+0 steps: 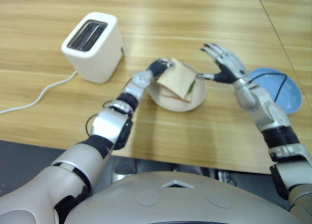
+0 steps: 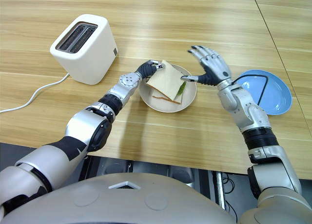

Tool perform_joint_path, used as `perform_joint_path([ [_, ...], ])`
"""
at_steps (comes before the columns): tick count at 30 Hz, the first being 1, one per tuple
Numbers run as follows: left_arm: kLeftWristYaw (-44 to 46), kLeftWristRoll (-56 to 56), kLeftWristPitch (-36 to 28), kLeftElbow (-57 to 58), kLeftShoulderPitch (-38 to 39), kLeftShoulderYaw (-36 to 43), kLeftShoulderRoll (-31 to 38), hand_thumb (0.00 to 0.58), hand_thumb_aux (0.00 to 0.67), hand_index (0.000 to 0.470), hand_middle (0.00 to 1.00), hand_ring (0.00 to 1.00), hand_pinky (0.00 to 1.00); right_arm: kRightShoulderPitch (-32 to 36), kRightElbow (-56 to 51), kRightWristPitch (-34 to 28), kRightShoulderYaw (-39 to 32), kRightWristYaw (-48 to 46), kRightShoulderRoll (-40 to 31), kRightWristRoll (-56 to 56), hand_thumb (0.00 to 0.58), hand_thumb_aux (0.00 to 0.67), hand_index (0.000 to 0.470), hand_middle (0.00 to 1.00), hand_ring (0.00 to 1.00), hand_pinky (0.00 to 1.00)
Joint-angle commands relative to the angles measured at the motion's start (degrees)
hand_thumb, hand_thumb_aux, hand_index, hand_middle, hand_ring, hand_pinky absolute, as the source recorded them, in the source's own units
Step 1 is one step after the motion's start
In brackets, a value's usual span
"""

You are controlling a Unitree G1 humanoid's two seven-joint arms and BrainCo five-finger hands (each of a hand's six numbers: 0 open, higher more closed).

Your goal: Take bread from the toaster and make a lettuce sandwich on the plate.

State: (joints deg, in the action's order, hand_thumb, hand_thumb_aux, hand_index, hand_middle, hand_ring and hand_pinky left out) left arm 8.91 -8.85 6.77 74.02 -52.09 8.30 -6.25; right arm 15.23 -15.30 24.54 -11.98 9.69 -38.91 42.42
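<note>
A white toaster (image 2: 83, 48) stands upright to the left of the round beige plate (image 2: 161, 107). On the plate lies a bread slice (image 2: 163, 98) with green lettuce (image 2: 181, 89) on it. The top slice (image 2: 165, 82) leans tilted over them, its upper corner pinched by the left hand (image 2: 146, 68).

The top bread slice (image 2: 165, 82) hides most of the lettuce (image 2: 181, 89), leaving a green sliver. The left hand (image 2: 145, 68) grips its corner, fingers partly hidden. The toaster cord (image 2: 34, 96) leaves frame at left.
</note>
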Motion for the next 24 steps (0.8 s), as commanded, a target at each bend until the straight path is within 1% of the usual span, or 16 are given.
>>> perform_joint_path([
  [1,-1.23,-3.02,-2.09,2.21,-0.24,1.57,-0.75,0.580,0.670,0.460,1.00,1.00,1.00,-0.96,3.68,0.98,-4.76,-2.20,-1.15,6.30,0.000,0.000,0.000,0.00,0.00,0.00],
  [6,-1.98,-5.36,-3.37,3.08,-0.43,2.52,-0.96,0.580,0.670,0.460,1.00,1.00,1.00,-1.26,5.21,1.40,-9.78,-5.62,-1.44,11.69,0.000,0.000,0.000,0.00,0.00,0.00],
  [10,-3.20,-6.69,-3.93,3.32,-0.92,2.77,-0.71,0.580,0.670,0.460,1.00,1.00,1.00,-1.57,4.30,1.01,-12.78,-8.20,-1.53,14.16,0.000,0.000,0.000,0.00,0.00,0.00],
  [18,-3.50,-7.29,-3.70,3.05,-1.12,2.19,-0.60,0.580,0.670,0.460,1.00,1.00,1.00,-1.14,-6.12,-1.44,-18.07,-20.41,-0.03,13.92,0.000,0.000,0.000,0.00,0.00,0.00],
  [22,-4.12,-7.44,-1.16,1.55,-2.04,2.34,-0.25,0.580,0.670,0.460,1.00,1.00,1.00,-2.31,-8.73,-2.55,-19.88,-25.21,1.28,12.09,0.000,0.000,0.000,0.00,0.00,0.00],
  [23,-5.10,-7.92,0.18,0.68,-2.39,2.75,0.20,0.541,0.497,0.341,1.00,1.00,1.00,-2.60,-8.81,-2.79,-20.04,-25.62,1.43,11.82,0.000,0.000,0.000,0.00,0.00,0.00],
  [24,-6.42,-8.51,1.38,-0.46,-2.70,3.21,0.89,0.018,0.011,0.007,1.00,1.00,1.00,-2.79,-8.99,-2.97,-20.17,-25.87,1.58,11.57,0.000,0.000,0.000,0.00,0.00,0.00],
])
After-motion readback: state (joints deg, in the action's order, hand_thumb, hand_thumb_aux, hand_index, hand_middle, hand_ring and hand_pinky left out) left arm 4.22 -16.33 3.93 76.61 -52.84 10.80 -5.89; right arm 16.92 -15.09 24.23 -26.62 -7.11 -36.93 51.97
